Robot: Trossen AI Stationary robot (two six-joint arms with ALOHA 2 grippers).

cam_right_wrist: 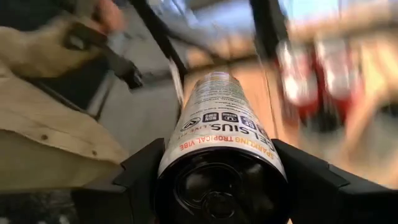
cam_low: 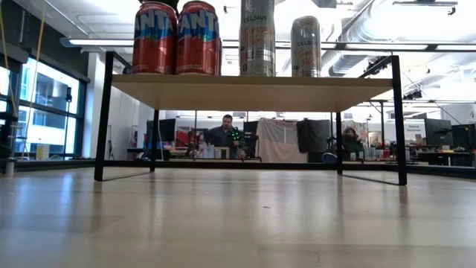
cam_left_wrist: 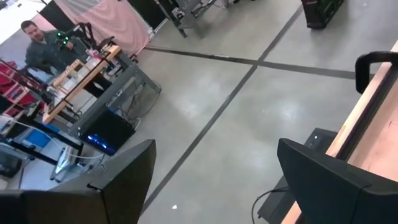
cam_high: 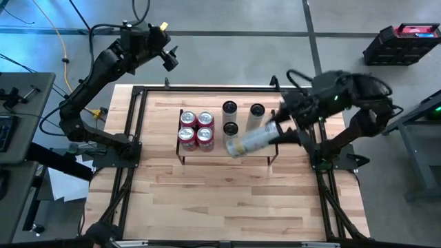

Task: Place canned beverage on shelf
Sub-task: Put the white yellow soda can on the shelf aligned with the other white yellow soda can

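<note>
Wooden tabletop [cam_high: 227,193] carries the shelf [cam_high: 269,153]. Over its right end the right gripper [cam_high: 275,131], clamped on a tilted Celsius can [cam_high: 249,142], is mid-carry; next, upright and lower it. Left gripper [cam_high: 167,60] waits far-left, jaws apart.

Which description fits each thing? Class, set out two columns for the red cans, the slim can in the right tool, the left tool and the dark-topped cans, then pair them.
Things:
1. red cans
2. slim can in the right tool
3. left tool
4. dark-topped cans

Descriptions:
A. open, raised beyond the table's far edge, holding nothing
B. four in a square block at the shelf's left end
C. tilted on its side above the shelf
D. three standing upright on the shelf's right half

Pairs: 1-B, 2-C, 3-A, 4-D
</note>
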